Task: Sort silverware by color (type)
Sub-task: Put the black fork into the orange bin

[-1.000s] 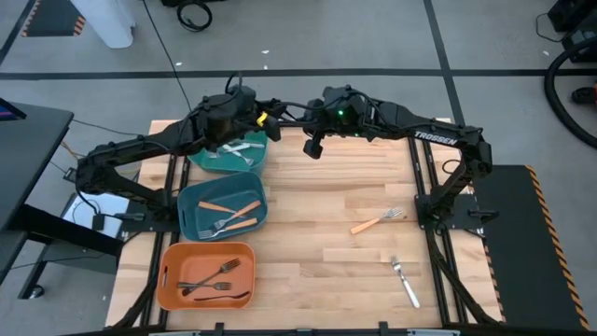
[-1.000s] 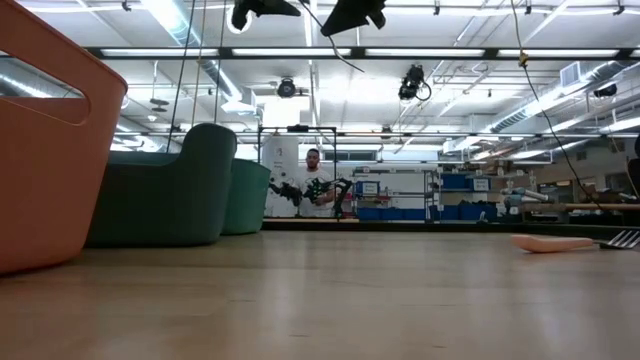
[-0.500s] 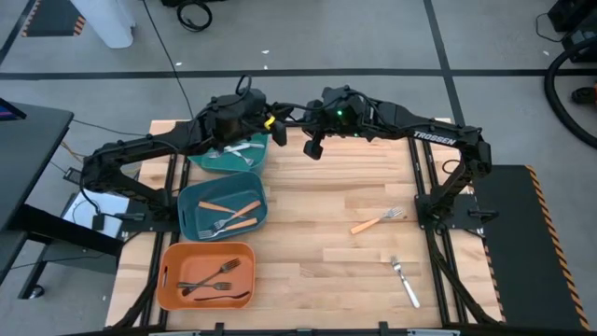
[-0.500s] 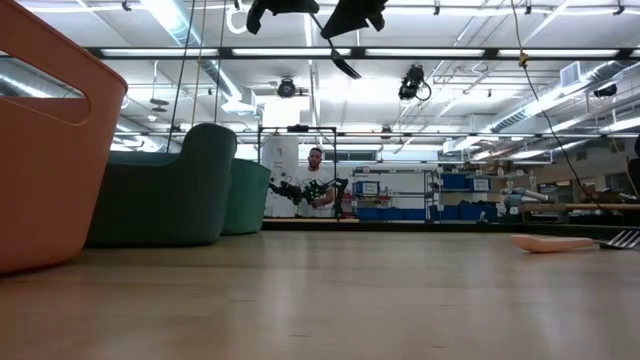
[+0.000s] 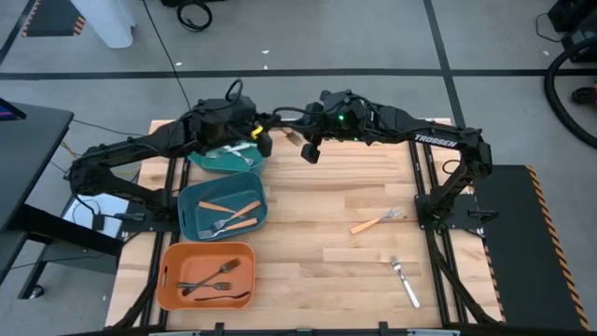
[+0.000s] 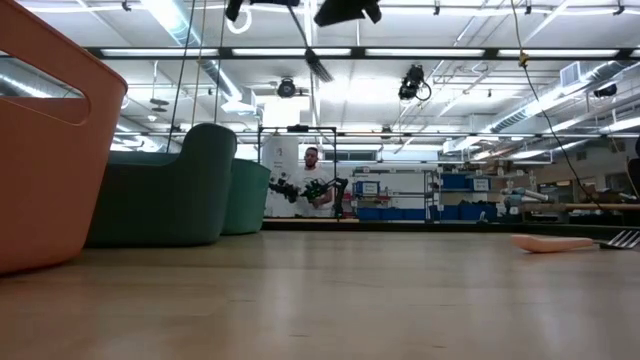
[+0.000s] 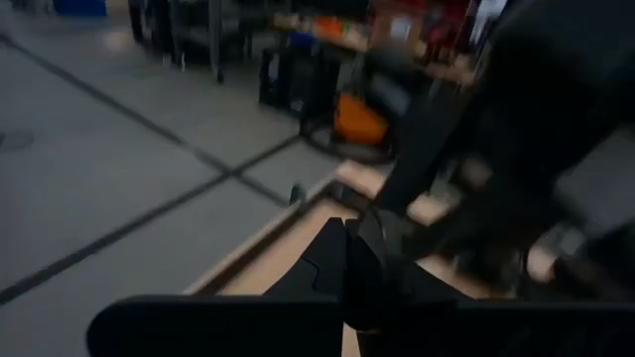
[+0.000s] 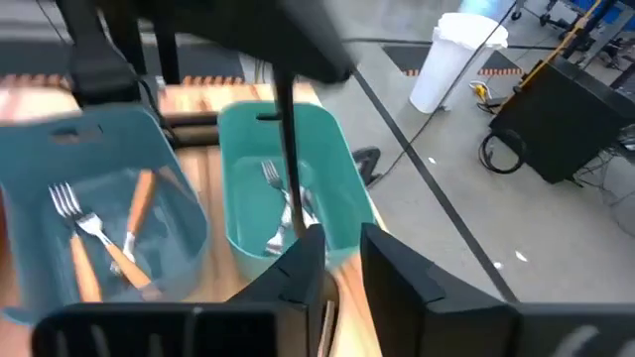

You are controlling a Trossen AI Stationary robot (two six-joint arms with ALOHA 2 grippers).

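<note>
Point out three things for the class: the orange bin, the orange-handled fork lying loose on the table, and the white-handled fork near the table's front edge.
orange bin [image 5: 168,271]: high view, on its left rim.
orange-handled fork [image 5: 367,225]: high view, on the handle.
white-handled fork [image 5: 409,292]: high view, on the handle.

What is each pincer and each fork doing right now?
left pincer: shut on the dark fork, above the green bin.
right pincer: open, next to that fork.
dark fork: held up in the air.
orange-handled fork: lying loose on the table.
silver fork: lying loose on the table.
</note>
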